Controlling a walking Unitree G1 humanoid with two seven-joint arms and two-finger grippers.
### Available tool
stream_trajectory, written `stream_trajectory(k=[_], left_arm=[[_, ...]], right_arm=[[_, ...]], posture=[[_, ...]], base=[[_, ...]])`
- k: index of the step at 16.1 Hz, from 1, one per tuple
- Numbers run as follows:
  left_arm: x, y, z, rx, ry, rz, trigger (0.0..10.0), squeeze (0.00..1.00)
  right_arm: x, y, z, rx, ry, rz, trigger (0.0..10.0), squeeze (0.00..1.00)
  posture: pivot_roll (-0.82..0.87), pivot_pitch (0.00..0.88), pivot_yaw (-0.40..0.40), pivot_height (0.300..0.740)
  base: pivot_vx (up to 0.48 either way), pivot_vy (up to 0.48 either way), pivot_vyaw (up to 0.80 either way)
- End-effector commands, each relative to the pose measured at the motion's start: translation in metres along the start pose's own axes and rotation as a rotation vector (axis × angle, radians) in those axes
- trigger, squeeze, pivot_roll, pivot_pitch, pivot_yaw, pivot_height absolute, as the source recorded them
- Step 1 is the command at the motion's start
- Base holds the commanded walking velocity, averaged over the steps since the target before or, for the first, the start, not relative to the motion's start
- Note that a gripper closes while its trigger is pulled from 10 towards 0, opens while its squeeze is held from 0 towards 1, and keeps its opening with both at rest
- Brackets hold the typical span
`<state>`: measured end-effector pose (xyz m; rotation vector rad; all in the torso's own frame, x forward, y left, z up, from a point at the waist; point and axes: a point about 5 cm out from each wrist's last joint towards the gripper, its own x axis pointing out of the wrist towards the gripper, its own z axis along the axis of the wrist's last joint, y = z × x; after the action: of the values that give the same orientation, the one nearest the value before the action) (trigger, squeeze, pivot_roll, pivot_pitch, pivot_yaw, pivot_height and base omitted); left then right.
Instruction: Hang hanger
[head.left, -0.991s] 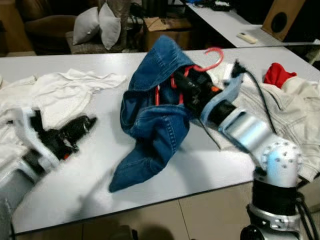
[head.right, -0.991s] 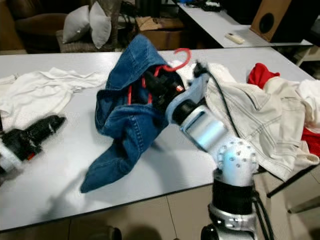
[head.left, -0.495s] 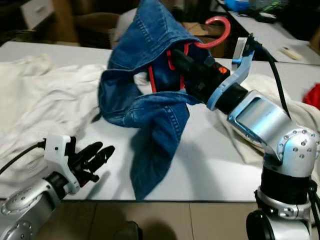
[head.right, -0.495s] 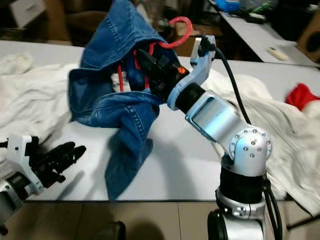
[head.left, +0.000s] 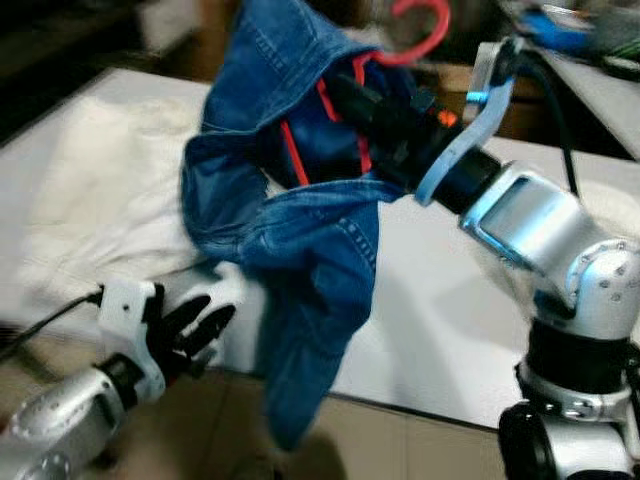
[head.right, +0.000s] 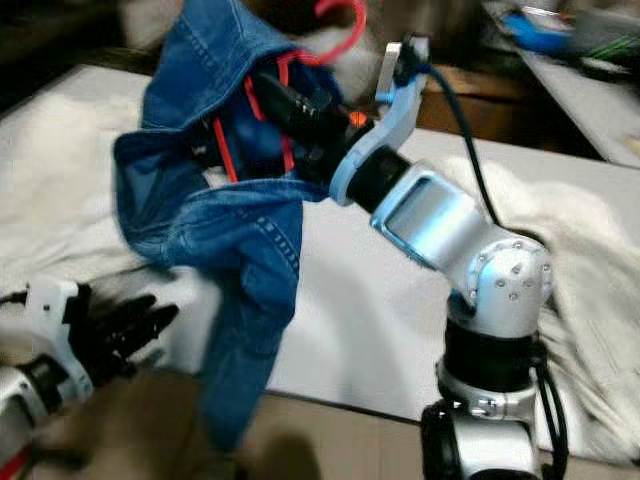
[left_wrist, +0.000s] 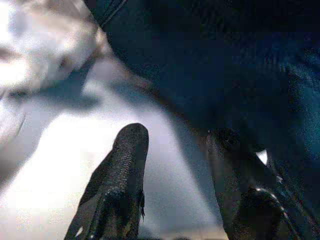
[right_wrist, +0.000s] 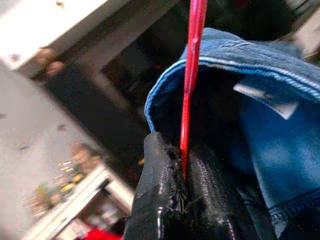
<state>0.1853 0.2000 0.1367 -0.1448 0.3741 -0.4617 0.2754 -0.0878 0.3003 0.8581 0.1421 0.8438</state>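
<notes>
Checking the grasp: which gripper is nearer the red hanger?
Right. The right gripper is shut on the hanger inside the denim jacket; the left gripper sits open, low beside the jacket's hanging end.

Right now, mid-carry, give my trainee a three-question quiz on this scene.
1. True or false: the right gripper is shut on the red hanger.
2. What hangs on the hanger? A) white shirt B) denim garment C) towel
3. Fill in: the left gripper, open, sits low by the ___ edge.

Key: 1 true; 2 B; 3 table.
</notes>
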Motion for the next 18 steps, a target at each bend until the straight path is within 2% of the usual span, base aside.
stream_trajectory(k=[1,13,14,15,17,18], left_arm=[[0.000,-0.003,0.003,0.026,-0.011,-0.015,10.0,0.00],[-0.011,-0.007,-0.003,0.031,0.012,-0.028,10.0,0.00],[-0.012,-0.008,-0.004,0.034,0.021,-0.042,10.0,0.00],[-0.013,-0.009,-0.004,0.034,0.030,-0.052,10.0,0.00],[-0.013,-0.008,-0.005,0.027,0.047,-0.067,10.0,0.00],[-0.014,-0.007,-0.006,0.036,0.064,-0.074,10.0,0.00]], right_arm=[[-0.001,0.006,0.004,0.008,-0.006,0.033,10.0,0.00],[0.004,0.004,-0.016,0.065,0.073,0.034,10.0,0.00],[0.002,-0.003,-0.021,0.050,0.093,0.000,10.0,0.00],[-0.001,-0.013,-0.030,-0.030,0.139,-0.056,10.0,0.00],[-0.005,-0.023,-0.042,-0.059,0.173,-0.098,10.0,0.00],[-0.009,-0.037,-0.052,-0.109,0.207,-0.165,10.0,0.00]], posture=[[0.11,0.045,-0.056,0.740],[0.13,0.060,-0.078,0.740],[0.13,0.061,-0.075,0.740],[0.13,0.061,-0.075,0.740],[0.13,0.061,-0.069,0.740],[0.12,0.059,-0.064,0.740]], base=[[0.000,0.000,0.79],[0.000,0.000,0.79],[0.000,0.000,0.79],[0.000,0.000,0.79],[0.000,0.000,0.79],[0.000,0.000,0.79]])
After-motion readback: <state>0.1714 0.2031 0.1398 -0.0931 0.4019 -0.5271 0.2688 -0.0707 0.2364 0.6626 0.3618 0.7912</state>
